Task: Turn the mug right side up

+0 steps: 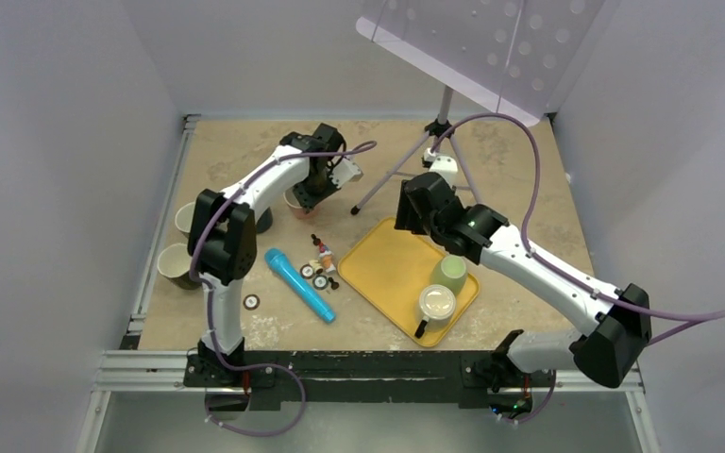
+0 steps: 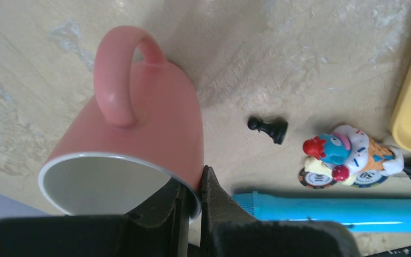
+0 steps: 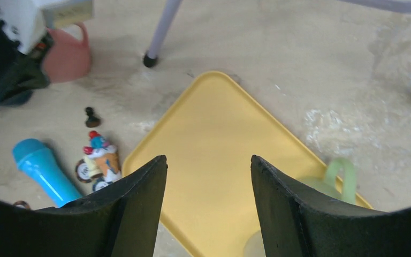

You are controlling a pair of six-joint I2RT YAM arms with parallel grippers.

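The pink mug [image 2: 139, 107] with a white inside is tilted, its open mouth toward the left wrist camera and its handle [image 2: 115, 69] on the upper side. My left gripper [image 2: 198, 184] is shut on the mug's rim, one finger inside and one outside. In the top view the left gripper [image 1: 310, 192] holds the mug [image 1: 298, 208] at the back left of the table. The mug also shows in the right wrist view [image 3: 69, 53]. My right gripper [image 3: 208, 160] is open and empty above the yellow tray [image 3: 214, 118], at mid-table in the top view [image 1: 417, 212].
The yellow tray [image 1: 387, 264] holds a green mug [image 1: 450, 274] and a white mug [image 1: 436, 305]. A blue toy microphone [image 1: 299, 284], a toy figure [image 2: 348, 152], a black pawn [image 2: 268, 127] and chips lie near it. Two cups [image 1: 177, 264] stand at the left edge. A tripod stand [image 1: 434, 142] is behind.
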